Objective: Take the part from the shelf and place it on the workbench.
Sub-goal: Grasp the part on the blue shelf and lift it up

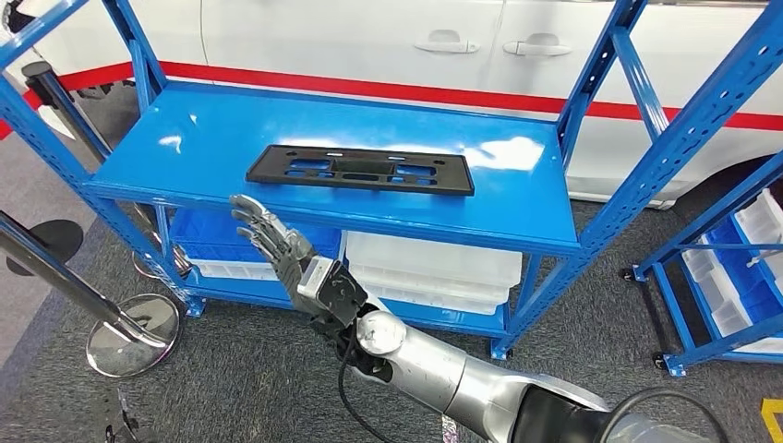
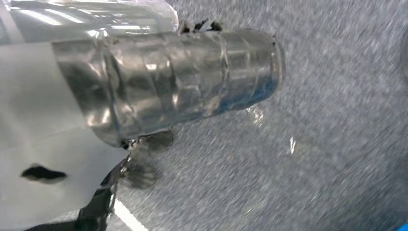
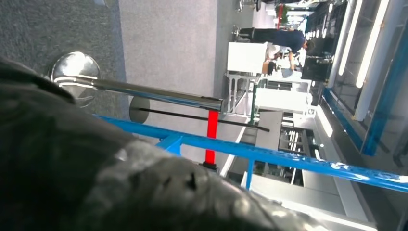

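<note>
The part, a flat black plastic plate with several cut-outs, lies on the top board of the blue shelf, near its front edge. My right arm comes up from below on the right. My right hand is raised in front of the shelf's front edge, below the plate's left end, fingers spread and holding nothing. It does not touch the plate. In the right wrist view the right hand is a dark blur close to the lens, in front of a blue shelf beam.
A chrome stanchion with a round base stands on the grey carpet to the left. White bins and a blue bin fill the lower shelf. A white car stands behind, another blue rack to the right. A person is far off.
</note>
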`<act>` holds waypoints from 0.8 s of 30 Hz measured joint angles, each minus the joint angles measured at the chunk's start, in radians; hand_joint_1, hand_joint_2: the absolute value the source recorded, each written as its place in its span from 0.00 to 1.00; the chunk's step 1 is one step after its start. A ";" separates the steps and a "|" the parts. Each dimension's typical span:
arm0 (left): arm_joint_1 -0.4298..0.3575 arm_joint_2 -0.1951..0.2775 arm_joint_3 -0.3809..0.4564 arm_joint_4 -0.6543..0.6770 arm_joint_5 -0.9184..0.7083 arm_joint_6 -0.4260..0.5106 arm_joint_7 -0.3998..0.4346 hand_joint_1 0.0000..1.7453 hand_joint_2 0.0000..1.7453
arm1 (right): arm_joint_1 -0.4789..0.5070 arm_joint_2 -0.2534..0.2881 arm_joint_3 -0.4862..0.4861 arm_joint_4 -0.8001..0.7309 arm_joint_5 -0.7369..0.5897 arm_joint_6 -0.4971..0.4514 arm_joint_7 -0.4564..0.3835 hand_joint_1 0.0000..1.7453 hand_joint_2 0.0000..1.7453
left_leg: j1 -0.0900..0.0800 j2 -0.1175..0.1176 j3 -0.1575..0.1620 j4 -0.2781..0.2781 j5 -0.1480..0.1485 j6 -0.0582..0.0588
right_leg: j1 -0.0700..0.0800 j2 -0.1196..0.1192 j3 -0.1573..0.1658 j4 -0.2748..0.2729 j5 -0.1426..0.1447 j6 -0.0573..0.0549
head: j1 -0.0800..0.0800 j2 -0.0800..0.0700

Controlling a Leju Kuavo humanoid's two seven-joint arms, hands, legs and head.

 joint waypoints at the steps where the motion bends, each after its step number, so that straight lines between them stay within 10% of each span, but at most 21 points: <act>1: 0.000 0.000 0.000 0.000 0.000 0.000 0.000 0.00 0.00 | 0.001 0.000 0.000 0.002 0.000 0.000 0.000 0.00 0.00 | -0.001 0.000 0.003 0.001 -0.004 0.002 | 0.000 0.000 -0.039 0.064 -0.017 0.001 | 0.000 0.000; 3: 0.002 0.000 0.000 0.000 0.000 -0.001 0.001 0.00 0.00 | 0.003 0.000 0.000 0.007 0.000 0.000 0.000 0.00 0.00 | -0.002 -0.002 0.010 0.004 -0.013 0.003 | 0.000 0.000 -0.075 0.095 0.003 0.000 | 0.000 0.000; 7: 0.000 -0.001 0.000 0.000 -0.002 -0.001 0.002 0.00 0.00 | 0.000 0.000 0.000 0.010 0.000 0.000 0.000 0.00 0.00 | -0.006 -0.005 0.025 0.014 -0.037 -0.008 | 0.002 0.000 0.023 -0.141 0.130 -0.013 | 0.000 0.000; 12: -0.002 -0.001 0.000 0.000 -0.009 0.000 0.009 0.00 0.00 | 0.000 0.001 0.000 0.010 0.012 -0.010 0.001 0.00 0.00 | -0.007 -0.004 0.021 0.026 -0.057 -0.030 | 0.001 0.002 0.049 -0.187 0.126 -0.028 | -0.001 0.000; 17: -0.001 -0.003 0.000 0.000 -0.009 0.005 0.016 0.00 0.00 | -0.002 0.001 0.001 0.011 0.025 -0.018 0.005 0.00 0.00 | -0.003 0.000 -0.116 0.276 -0.139 -0.048 | -0.001 -0.001 0.076 -0.196 0.111 -0.045 | -0.001 0.000; 19: 0.000 -0.004 0.000 0.001 -0.008 0.011 0.017 0.00 0.00 | -0.003 0.002 0.003 0.013 0.031 -0.021 0.007 0.00 0.00 | -0.002 0.000 -0.122 0.249 -0.091 -0.047 | -0.001 0.002 0.087 -0.195 0.102 -0.045 | -0.001 0.000; 22: -0.007 -0.005 0.000 0.001 -0.008 0.014 0.018 0.00 0.00 | -0.008 0.003 0.006 0.013 0.036 -0.021 0.009 0.00 0.00 | -0.007 0.000 -0.044 0.062 0.012 -0.033 | 0.001 0.004 0.104 -0.194 0.086 -0.039 | -0.001 0.000; 24: -0.011 -0.006 0.000 0.001 -0.009 0.013 0.021 0.00 0.00 | -0.012 0.003 0.006 0.014 0.036 -0.020 0.011 0.00 0.00 | -0.013 -0.001 -0.020 0.014 0.012 -0.024 | 0.003 0.004 0.103 -0.194 0.081 -0.031 | -0.001 0.000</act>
